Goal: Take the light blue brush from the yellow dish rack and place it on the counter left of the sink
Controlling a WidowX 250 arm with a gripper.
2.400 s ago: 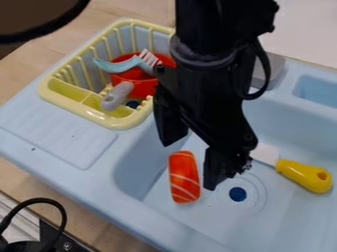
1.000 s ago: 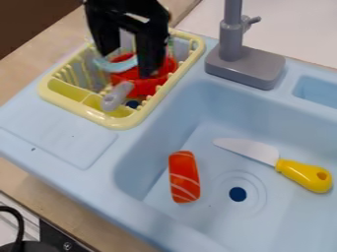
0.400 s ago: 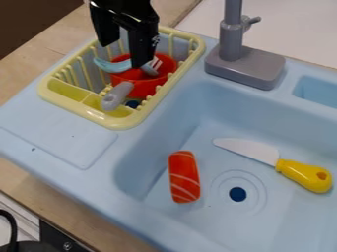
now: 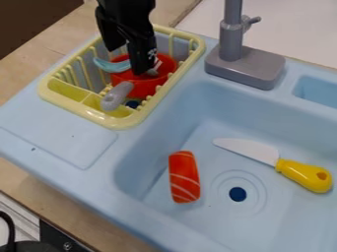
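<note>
While the gripper (image 4: 126,60) hangs with fingers parted at the red pan (image 4: 143,89) in the yellow dish rack (image 4: 113,123), we judge positioning underway; next calls for careful alignment (light-blue utensil (image 4: 107,65) close by).

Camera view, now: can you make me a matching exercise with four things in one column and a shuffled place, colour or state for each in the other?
Things
1. Gripper
2. Knife
3. Faucet
4. Orange block

Descriptions
A. Grey, upright at the edge of the sink
B. Marked with pale stripes
C. Over the yellow rack
D. White and yellow, lying flat

Pairs: 1-C, 2-D, 3-A, 4-B
</note>
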